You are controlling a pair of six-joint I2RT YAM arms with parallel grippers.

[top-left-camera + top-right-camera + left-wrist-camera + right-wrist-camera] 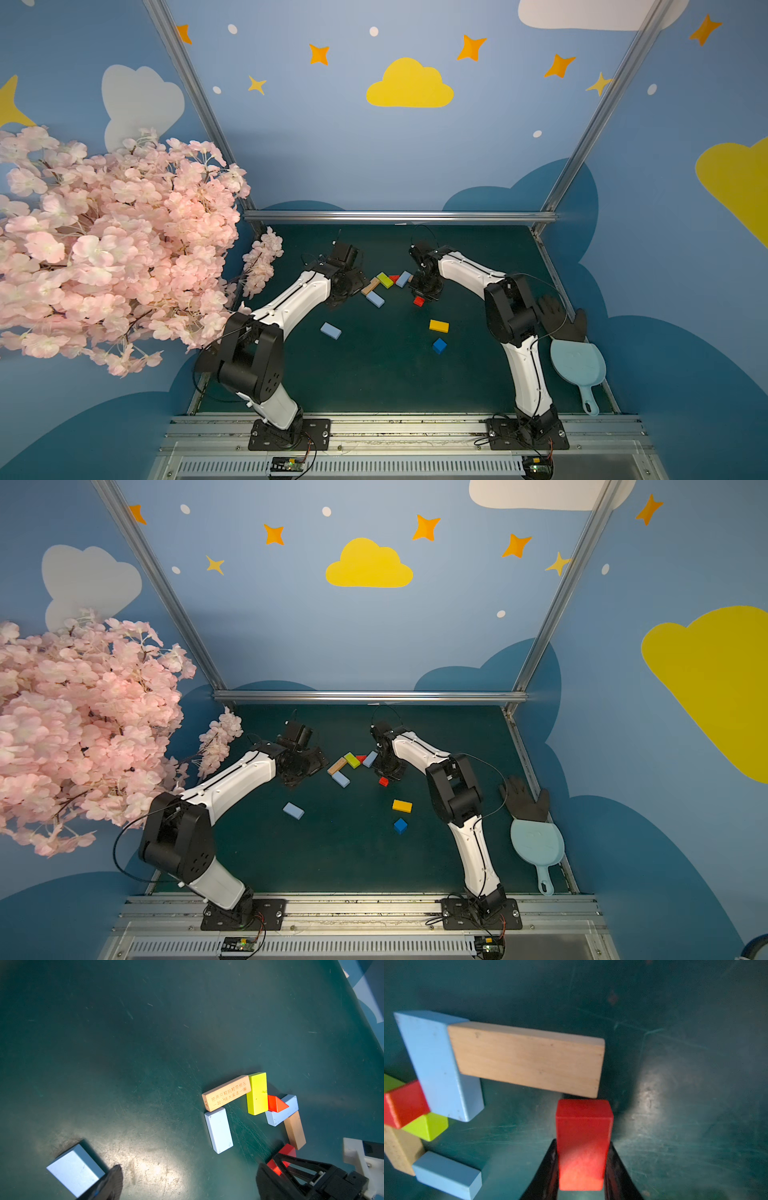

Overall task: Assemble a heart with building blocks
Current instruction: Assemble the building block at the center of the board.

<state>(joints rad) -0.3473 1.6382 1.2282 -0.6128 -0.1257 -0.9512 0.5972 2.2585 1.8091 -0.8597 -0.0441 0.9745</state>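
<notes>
The partial heart sits mid-table in both top views: a tan bar (pixel 370 286), a lime green bar (pixel 385 280), the red triangle (pixel 393 278) and light blue bars (pixel 403 279) (pixel 375 299). My right gripper (pixel 583 1144) is shut on a red bar (pixel 583 1126), whose end sits just short of a second tan bar (pixel 527 1059). My left gripper (pixel 189 1169) hovers open and empty left of the cluster, beside a loose light blue bar (pixel 74 1169). A yellow bar (pixel 439 326) and the dark blue cube (pixel 439 345) lie apart, nearer the front.
A pink blossom tree (pixel 104 249) overhangs the table's left edge beside the left arm. A black glove (pixel 561 318) and a light blue dustpan (pixel 577 365) lie along the right edge. A metal rail (pixel 399 216) bounds the back.
</notes>
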